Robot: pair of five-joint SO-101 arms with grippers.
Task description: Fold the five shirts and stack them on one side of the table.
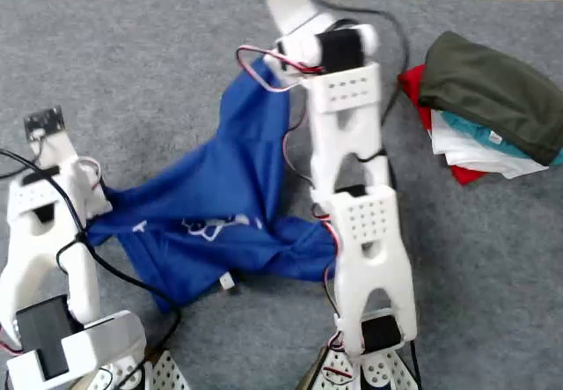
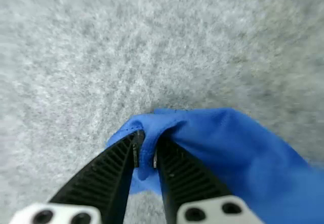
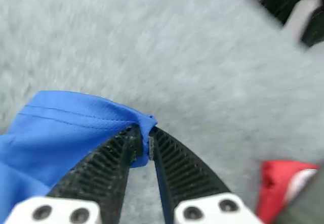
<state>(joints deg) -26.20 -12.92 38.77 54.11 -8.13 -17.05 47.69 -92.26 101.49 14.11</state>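
**Tension on the blue shirt (image 1: 220, 205) is the main hazard**

Four folded shirts lie in a stack (image 1: 488, 108) near the right edge of the table (image 1: 132, 73), an olive one on top. The blue shirt, apparently the last, lies crumpled across the middle of the table, nearer the front edge.

The left gripper (image 2: 146, 145) sits near the left edge with its jaws closed on a bunched corner of blue fabric. The right gripper (image 3: 143, 135), out toward the far edge, has its jaws clamped on a hemmed edge of the same shirt. The cloth runs between them in a twisted band, with folds gathered close to the right arm's base.

Several things could go wrong from here. Both holds are thin pinches at the very tips, so pulling apart too hard could slip the fabric out of one jaw. The bunching near the right arm could drag or snag on that arm. A sweep toward the right edge could knock the stack askew.
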